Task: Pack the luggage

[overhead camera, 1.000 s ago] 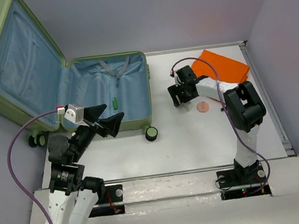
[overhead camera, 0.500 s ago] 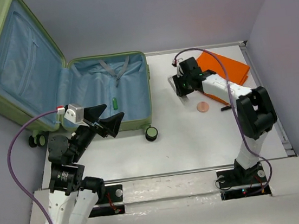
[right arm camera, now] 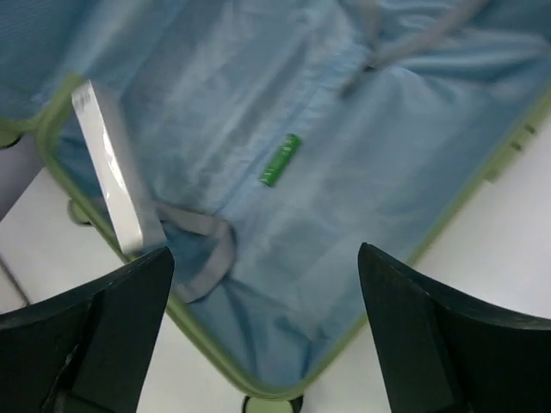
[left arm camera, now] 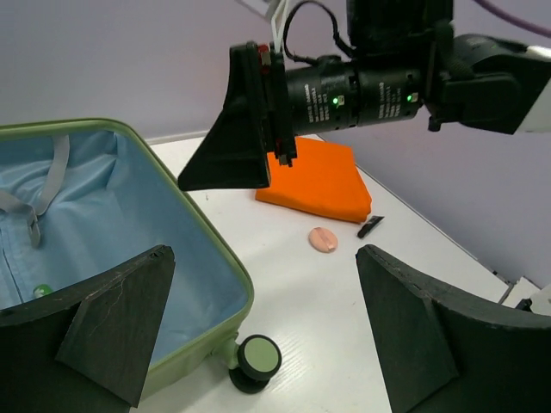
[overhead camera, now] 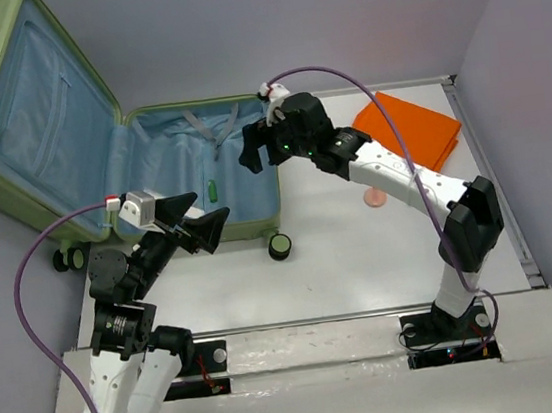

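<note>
The luggage (overhead camera: 181,168) is a light-green suitcase lying open, its lid (overhead camera: 27,106) leaning up at the left and its blue-lined base facing up. A small green item (overhead camera: 211,188) lies on the lining, and it also shows in the right wrist view (right arm camera: 281,160). My right gripper (overhead camera: 260,156) is open and empty, hovering above the base's right part; its view looks down on the lining (right arm camera: 344,172). My left gripper (overhead camera: 203,226) is open and empty at the base's front rim, above a caster wheel (left arm camera: 258,360).
A folded orange cloth (overhead camera: 412,121) lies at the back right, with a pink disc (overhead camera: 373,198) in front of it. A small black item (left arm camera: 370,226) lies beside the disc. Grey straps (right arm camera: 194,232) lie loose in the luggage. White tabletop stretches to the right of the luggage.
My right arm has swung left, from beside the pink disc and orange cloth to above the open luggage. My left arm has not moved.
</note>
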`<state>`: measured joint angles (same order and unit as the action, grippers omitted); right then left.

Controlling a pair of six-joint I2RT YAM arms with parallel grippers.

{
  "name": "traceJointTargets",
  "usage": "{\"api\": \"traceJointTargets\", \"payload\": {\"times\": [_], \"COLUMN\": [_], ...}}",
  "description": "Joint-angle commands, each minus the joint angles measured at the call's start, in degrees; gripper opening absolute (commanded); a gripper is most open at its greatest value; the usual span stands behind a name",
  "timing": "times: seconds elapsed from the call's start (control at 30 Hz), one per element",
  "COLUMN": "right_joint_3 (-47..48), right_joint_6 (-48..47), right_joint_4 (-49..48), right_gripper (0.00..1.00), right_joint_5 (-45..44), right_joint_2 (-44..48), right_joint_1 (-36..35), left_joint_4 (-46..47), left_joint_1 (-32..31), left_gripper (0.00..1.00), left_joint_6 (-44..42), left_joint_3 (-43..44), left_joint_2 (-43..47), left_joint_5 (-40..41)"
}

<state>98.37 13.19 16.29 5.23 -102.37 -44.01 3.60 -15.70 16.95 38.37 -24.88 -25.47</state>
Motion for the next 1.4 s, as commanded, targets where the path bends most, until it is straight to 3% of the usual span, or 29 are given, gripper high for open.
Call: {"api": "traceJointTargets", "payload": {"times": [0.0,0.13,0.23,0.5,0.57,0.63,0.73,0.87,1.0,1.1,1.23,1.3,1.33,1.37], "right_joint_3": [-16.0,-28.6,-38.4,-39.3,-38.9,-38.6,-39.0,-39.4,-43.1,-40.4,-27.2,-21.0,-14.6,-11.4], "right_joint_6": [3.9,5.7,7.8,8.3,8.3,8.3,8.4,7.7,7.7,10.4,10.5,11.0,11.1,11.2], "right_joint_4": [0.0,0.1,-0.4,-1.4,-1.9,-2.1,-2.2,-2.2,-7.2,-9.5,-9.3,-9.7,-9.8,-9.2], "right_gripper": [0.89,0.74,0.67,0.65,0.60,0.48,0.39,0.08,0.07,0.07,0.07,0.07,0.13,0.27], "right_joint_5": [-9.7,-19.4,-19.7,-19.7,-19.4,-18.9,-18.9,-17.3,-8.6,1.1,6.2,9.2,10.4,11.7], "right_joint_2": [7.8,13.9,14.9,6.0,4.2,3.1,3.0,4.3,14.2,22.0,21.1,16.2,13.8,11.3], "right_joint_1": [12.2,18.2,23.7,27.8,28.5,28.5,28.5,28.5,26.5,23.5,13.4,7.7,4.5,3.2], "left_joint_4": [2.2,2.2,2.2,1.9,1.9,1.9,1.9,1.9,1.9,1.9,2.0,2.0,2.0,2.0], "left_joint_1": [-0.3,-1.1,-1.9,-2.1,-2.1,-2.1,-2.1,-2.1,-2.1,-2.1,-2.0,-1.8,-1.4,-1.3], "left_gripper": [0.99,0.99,0.99,0.99,0.99,0.99,0.99,0.99,0.99,0.99,0.99,0.99,0.99,0.99], "left_joint_6": [-0.3,-0.3,-0.4,-0.6,-0.6,-0.7,-0.7,-0.7,-0.6,-0.6,-0.5,-0.5,-0.5,-0.5], "left_joint_3": [0.7,0.7,0.8,0.7,0.8,0.8,0.8,0.9,0.8,0.9,0.9,0.8,0.8,0.8], "left_joint_2": [1.2,1.8,1.8,1.9,1.9,1.8,1.8,1.9,2.1,1.9,2.0,2.5,2.6,2.6], "left_joint_5": [-1.3,-1.4,-1.4,-1.0,-1.0,-1.0,-1.0,-1.0,-1.1,-1.2,-1.1,-0.5,-0.5,-0.4]}}
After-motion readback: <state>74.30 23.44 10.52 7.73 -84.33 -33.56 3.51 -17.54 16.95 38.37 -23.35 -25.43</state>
